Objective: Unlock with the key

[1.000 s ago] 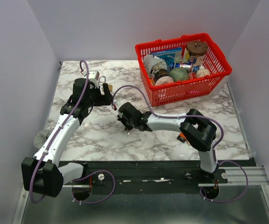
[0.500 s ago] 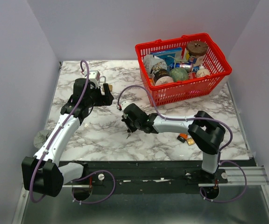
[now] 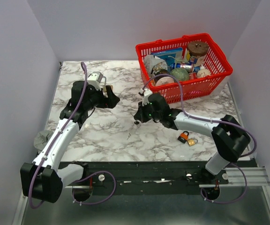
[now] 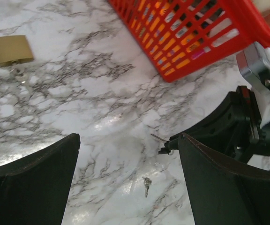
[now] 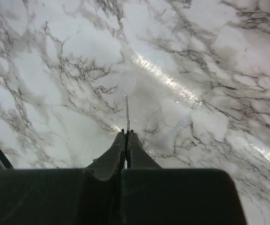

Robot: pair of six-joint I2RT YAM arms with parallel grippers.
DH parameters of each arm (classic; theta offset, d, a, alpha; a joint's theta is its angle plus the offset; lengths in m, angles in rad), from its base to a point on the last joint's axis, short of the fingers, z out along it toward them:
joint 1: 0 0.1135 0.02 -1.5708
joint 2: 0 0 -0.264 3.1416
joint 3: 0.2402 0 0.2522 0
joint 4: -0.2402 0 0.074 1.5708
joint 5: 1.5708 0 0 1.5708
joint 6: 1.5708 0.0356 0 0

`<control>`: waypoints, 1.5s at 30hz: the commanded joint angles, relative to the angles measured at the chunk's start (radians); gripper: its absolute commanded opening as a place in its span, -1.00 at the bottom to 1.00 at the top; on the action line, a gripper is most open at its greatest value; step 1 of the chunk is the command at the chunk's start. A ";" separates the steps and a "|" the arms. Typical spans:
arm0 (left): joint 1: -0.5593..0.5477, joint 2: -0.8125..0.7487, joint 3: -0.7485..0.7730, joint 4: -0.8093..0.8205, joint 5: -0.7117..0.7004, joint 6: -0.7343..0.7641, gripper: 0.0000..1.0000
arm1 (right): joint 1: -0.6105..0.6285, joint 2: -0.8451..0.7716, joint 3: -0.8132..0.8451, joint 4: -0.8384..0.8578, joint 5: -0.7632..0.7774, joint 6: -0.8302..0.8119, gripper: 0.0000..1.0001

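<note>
Right gripper (image 5: 125, 136) is pinched shut on a small key (image 5: 127, 115), its blade pointing straight ahead of the fingertips. Left gripper (image 4: 129, 138) gapes wide, empty. The brass padlock (image 4: 11, 49) lies on the desk (image 4: 102, 93) just beyond the left gripper, off the key's line, nearer that arm

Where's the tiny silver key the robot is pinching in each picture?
Top external: thin silver metal key near centre, at the black right gripper's tip.
Left wrist: right of centre, poking out leftward.
Right wrist: centre, pointing up.
Shared landmark: that shut gripper holding it.
</note>
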 commanded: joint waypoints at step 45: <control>-0.088 -0.024 -0.137 0.589 0.588 -0.311 -1.00 | -0.051 -0.327 -0.220 0.582 -0.276 0.279 -0.99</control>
